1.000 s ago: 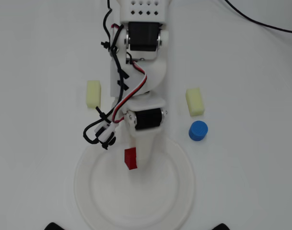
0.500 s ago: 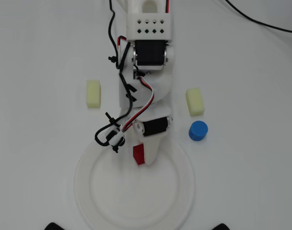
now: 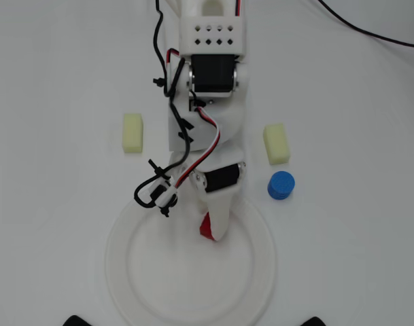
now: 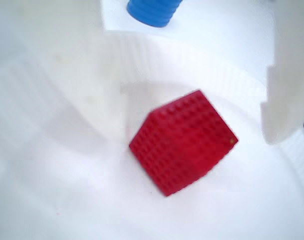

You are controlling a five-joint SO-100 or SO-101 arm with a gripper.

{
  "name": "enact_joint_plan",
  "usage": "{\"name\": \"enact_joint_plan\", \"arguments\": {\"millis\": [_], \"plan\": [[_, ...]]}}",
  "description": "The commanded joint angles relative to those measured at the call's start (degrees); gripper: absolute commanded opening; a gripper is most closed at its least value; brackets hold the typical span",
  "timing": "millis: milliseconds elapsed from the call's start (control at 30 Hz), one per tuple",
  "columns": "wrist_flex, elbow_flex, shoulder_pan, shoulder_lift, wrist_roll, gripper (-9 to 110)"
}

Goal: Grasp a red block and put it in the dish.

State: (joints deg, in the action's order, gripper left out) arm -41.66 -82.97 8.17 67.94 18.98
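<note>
The red block point(image 3: 206, 228) is a small red cube lying inside the dish point(image 3: 122, 272), near its far rim. In the wrist view the red block point(image 4: 184, 142) rests on the white floor of the dish point(image 4: 216, 65), turned corner-on. My gripper point(image 3: 212, 232) hangs over it with its jaws apart. In the wrist view my gripper point(image 4: 196, 131) straddles the block: the left finger point(image 4: 92, 85) is close against it, and the right finger point(image 4: 286, 75) stands clear of it with a gap.
A blue cylinder point(image 3: 281, 185) stands just outside the dish's rim to the right in the overhead view, and shows at the top of the wrist view point(image 4: 154, 11). Two pale yellow oblong blocks point(image 3: 132, 132) point(image 3: 276, 143) lie either side of the arm. A black cable point(image 3: 370, 30) crosses the top right.
</note>
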Motion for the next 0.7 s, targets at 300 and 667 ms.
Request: {"name": "enact_joint_plan", "arguments": {"millis": [300, 667], "plan": [[-17.3, 7.2, -0.2, 13.4, -2.5, 36], [-21.6, -17.8, -0.2, 45.5, -6.4, 38]]}}
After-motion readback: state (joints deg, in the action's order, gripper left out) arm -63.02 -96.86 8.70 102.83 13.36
